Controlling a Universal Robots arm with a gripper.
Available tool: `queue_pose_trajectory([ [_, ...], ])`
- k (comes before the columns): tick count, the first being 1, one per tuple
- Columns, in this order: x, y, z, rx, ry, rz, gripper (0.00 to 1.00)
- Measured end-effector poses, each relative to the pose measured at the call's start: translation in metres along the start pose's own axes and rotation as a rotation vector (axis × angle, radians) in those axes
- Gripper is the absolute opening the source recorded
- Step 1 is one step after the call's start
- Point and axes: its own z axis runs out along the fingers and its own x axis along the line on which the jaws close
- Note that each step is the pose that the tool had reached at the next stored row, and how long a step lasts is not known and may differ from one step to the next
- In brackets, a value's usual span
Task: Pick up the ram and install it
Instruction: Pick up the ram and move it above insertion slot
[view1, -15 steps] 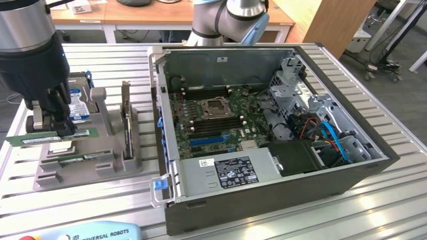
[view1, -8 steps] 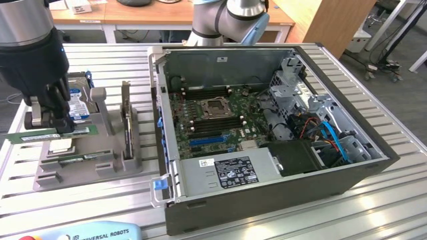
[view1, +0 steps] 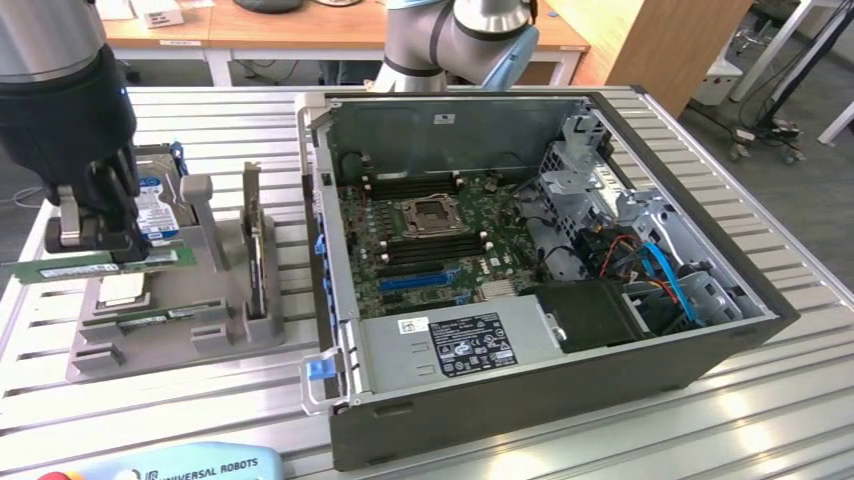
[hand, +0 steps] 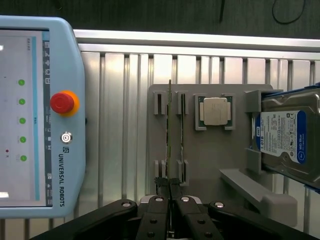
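Exterior view puts the gripper (view1: 96, 243) at the exterior view's left, jaws pinched nearly together on the ram (view1: 107, 266), which hangs level above the grey holder (view1: 174, 345). A hard drive (view1: 158, 200) stands just behind, a dark expansion card (view1: 251, 235) stands upright between the ram and the open computer case (view1: 534, 250). A processor chip (hand: 216, 111) sits near the holder's slots.

The ribbed table (view1: 747, 400) is bright metal, the holder (view1: 174, 345) matt grey plastic, the ram (view1: 40, 270) matt green board, the pendant (hand: 75, 60) glossy plastic.
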Motion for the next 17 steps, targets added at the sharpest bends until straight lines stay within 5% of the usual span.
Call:
queue_pose_trajectory([
  [17,-0.0003,-0.0014,-0.01,0.0002,-0.0002,0.005,0.12],
])
